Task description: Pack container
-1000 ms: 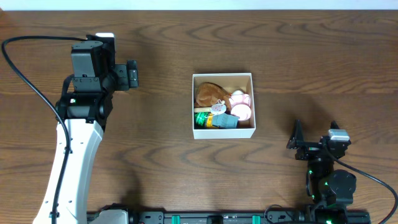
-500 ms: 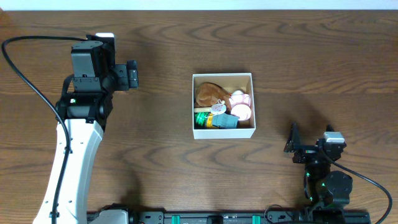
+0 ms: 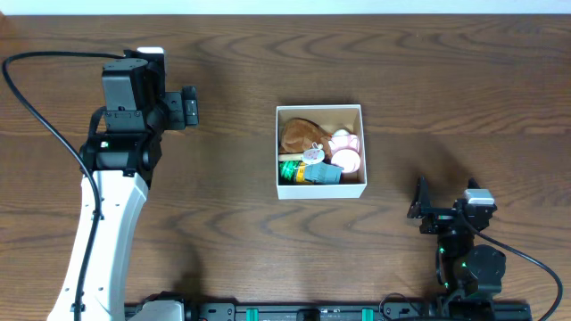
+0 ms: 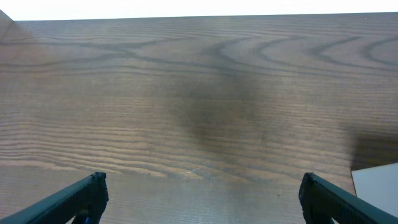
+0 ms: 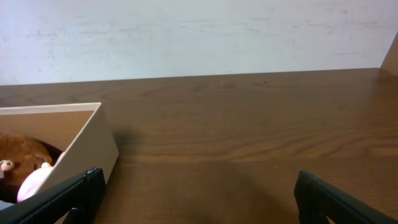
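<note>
The white-walled container sits on the wooden surface just right of centre in the overhead view. Inside it are a brown plush toy, pink pieces and a blue item. The left gripper stands at upper left, well apart from the container, with its jaws spread wide and empty. The right gripper sits at lower right, near the container's lower right corner, its jaws likewise parted and holding nothing.

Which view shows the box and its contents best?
Overhead: the whole box and the toys inside show. Right wrist catches only one corner, with a brown toy and a pink piece; left wrist shows just a pale sliver at its lower right edge, possibly the box.
</note>
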